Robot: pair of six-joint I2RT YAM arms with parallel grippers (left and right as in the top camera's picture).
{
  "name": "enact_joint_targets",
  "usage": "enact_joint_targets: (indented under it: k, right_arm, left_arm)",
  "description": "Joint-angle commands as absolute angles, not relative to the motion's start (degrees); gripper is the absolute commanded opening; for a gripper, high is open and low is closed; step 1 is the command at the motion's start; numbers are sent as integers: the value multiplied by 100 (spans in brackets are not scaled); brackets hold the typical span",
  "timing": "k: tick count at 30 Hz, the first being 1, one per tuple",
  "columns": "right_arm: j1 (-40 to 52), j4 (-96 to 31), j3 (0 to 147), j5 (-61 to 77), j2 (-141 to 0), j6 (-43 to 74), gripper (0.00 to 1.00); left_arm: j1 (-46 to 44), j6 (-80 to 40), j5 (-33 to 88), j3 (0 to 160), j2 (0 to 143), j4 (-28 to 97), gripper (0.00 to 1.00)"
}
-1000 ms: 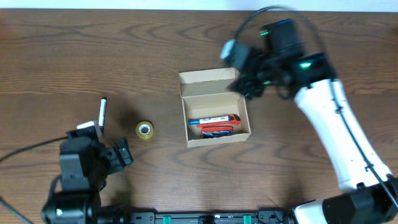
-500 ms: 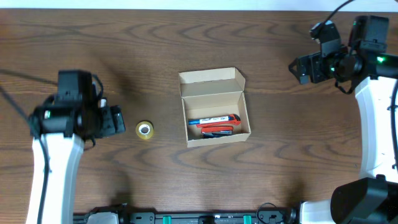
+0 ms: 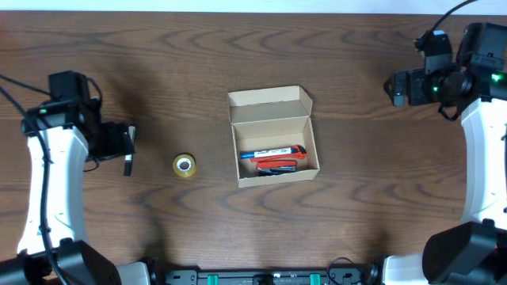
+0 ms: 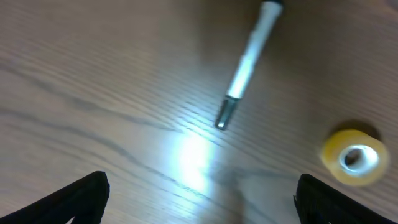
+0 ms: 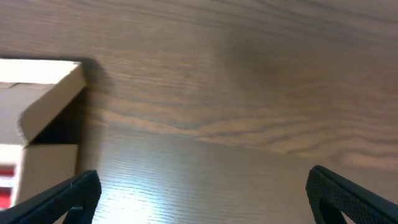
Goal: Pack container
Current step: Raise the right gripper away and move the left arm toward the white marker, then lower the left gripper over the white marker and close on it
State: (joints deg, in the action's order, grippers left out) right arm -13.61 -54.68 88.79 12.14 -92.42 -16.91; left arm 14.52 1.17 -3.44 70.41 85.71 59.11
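Out beyond the container [image 3: 268, 100], farther than before, left gripper [image 3: 129, 142] and right gripper [image 3: 396, 85] wide.

The table [image 3: 238, 47] is dark brown with wavy wood grain. The box [image 3: 268, 97] is plain tan, and its contents [image 3: 277, 163] are red, blue and white. Ahead of the black left gripper [image 4: 199, 202] lie a yellow tape [image 4: 352, 157] and a white-grey pen [image 4: 245, 62] with dark ends. The arms [image 3: 55, 182] are white, and a green light [image 3: 497, 77] glows on the right one.

Arms [image 3: 57, 182]: white links, black joints, cables; possibly green LED [image 3: 497, 77].
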Motion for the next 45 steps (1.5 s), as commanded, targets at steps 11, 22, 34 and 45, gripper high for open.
enact_joint_targets:
  k: [11,22,34,45]
  right_arm:
    - [-1594,-5481,8687,845,-9773,-1243,99]
    - [-1649,-5435,8685,727,-9979,-1074,99]
    - [-1647,-5441,8685,731,-9979,-1074,99]
    - [-1647,-5441,8685,731,-9979,-1074,99]
  left_arm:
    - [1507,1076,209,7135,9148,5358,95]
    - [1507,1507,414,7135,9673,5074,95]
    - [1496,1525,565,7135,10774,4884,96]
    - [1496,1660,607,7135,10962,4390,98]
